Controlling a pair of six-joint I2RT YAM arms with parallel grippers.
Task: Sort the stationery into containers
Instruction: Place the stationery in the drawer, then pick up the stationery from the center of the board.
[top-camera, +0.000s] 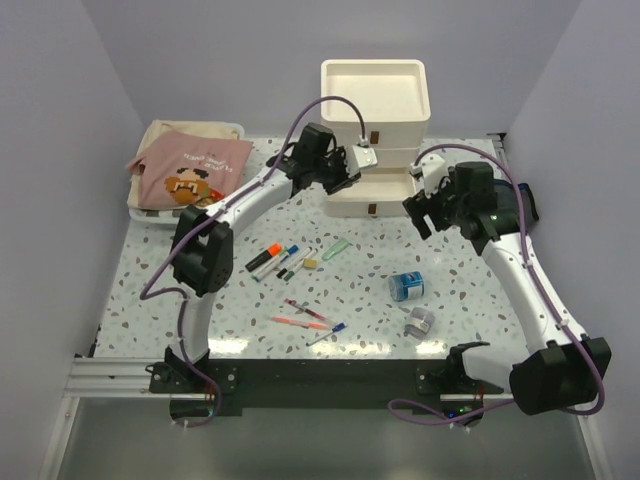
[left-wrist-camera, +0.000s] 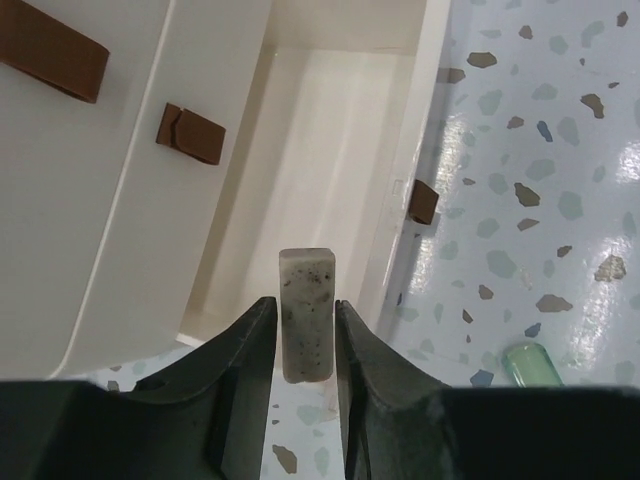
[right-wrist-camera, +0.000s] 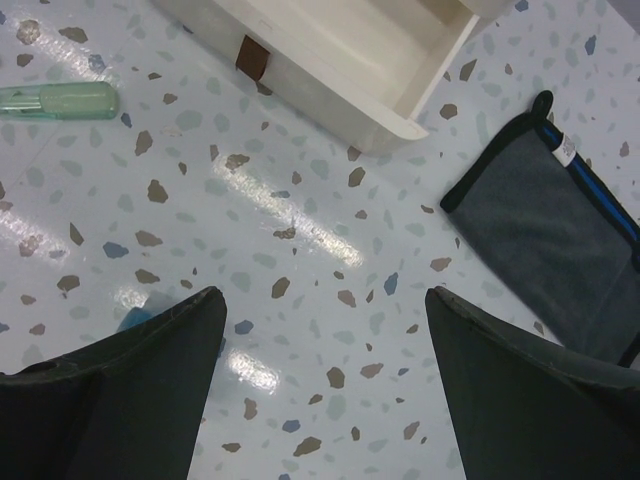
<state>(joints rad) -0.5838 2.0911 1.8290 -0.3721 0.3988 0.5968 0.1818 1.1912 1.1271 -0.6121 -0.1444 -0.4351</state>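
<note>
My left gripper (left-wrist-camera: 305, 325) is shut on a small grey speckled block (left-wrist-camera: 306, 300), which stands upright between the fingers. It hangs over the pulled-out drawer (left-wrist-camera: 320, 150) of the cream-white drawer unit (top-camera: 375, 90). My right gripper (right-wrist-camera: 325, 310) is open and empty above bare table, between the drawer corner (right-wrist-camera: 400, 125) and the dark navy pouch (right-wrist-camera: 550, 215). Several markers (top-camera: 275, 258), thin pens (top-camera: 305, 318), a pale-green highlighter (top-camera: 336, 249), a blue roll (top-camera: 406, 286) and a grey roll (top-camera: 419, 321) lie loose on the table.
A pink printed bag (top-camera: 190, 170) lies on a white tray at the back left. The two upper drawers, with brown handles (left-wrist-camera: 190, 133), are shut. Grey walls enclose the speckled table on three sides.
</note>
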